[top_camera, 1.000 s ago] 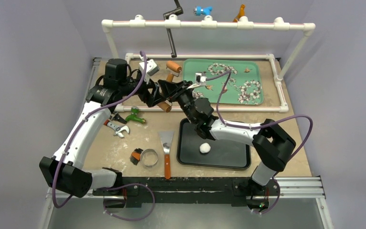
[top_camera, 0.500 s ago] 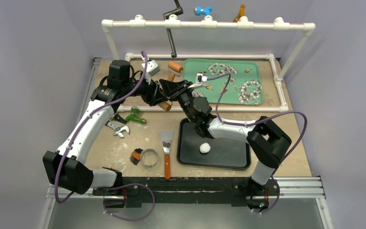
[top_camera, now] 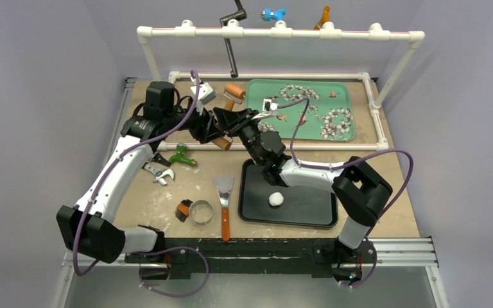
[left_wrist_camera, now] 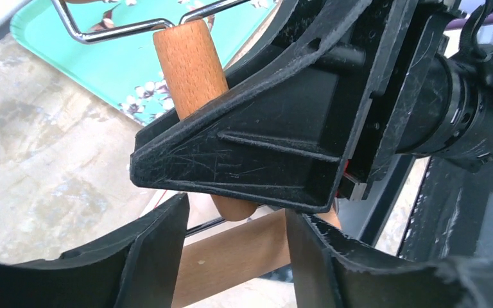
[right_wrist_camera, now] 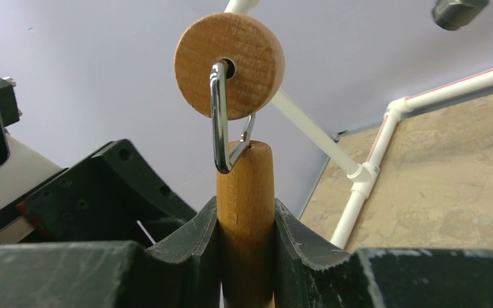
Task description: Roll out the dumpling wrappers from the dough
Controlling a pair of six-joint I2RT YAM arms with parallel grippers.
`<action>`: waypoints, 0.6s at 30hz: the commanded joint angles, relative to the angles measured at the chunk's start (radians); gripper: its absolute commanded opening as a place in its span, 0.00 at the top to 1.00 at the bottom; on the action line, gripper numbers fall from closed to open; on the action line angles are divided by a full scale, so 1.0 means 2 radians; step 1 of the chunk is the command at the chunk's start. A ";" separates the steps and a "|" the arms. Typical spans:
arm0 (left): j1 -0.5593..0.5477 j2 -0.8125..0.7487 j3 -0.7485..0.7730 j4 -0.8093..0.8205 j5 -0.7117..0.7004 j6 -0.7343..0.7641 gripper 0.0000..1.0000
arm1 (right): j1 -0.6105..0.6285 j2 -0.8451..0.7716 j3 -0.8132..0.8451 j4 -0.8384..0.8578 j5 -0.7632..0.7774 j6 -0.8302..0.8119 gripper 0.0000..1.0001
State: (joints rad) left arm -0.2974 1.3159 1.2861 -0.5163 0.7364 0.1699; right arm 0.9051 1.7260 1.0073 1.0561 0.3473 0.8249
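Note:
No dumpling wrappers show. A white dough ball sits on the black tray. My right gripper is shut on the wooden handle of a rolling tool, held off the table near the back left. One roller sits on a metal bracket above the handle. My left gripper is open right beside the right one. Its fingers stand either side of the tool's other wooden roller; contact does not show.
A teal flower-print tray lies at the back inside a white PVC frame. A metal ring cutter, a scraper, a wrench and a green tool lie front left of the black tray.
Both arms shifted slightly: the left arm's elbow moved toward the back, and the right arm's elbow swung left. The grippers stay together at the rolling tool.

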 commanded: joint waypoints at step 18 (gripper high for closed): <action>0.064 -0.071 0.157 -0.204 0.051 0.128 0.27 | -0.039 -0.082 0.008 0.084 -0.317 -0.216 1.00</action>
State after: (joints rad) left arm -0.2237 1.1759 1.5261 -0.8303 0.6571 0.4290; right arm 0.8749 1.6398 1.0065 1.1389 0.0475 0.5476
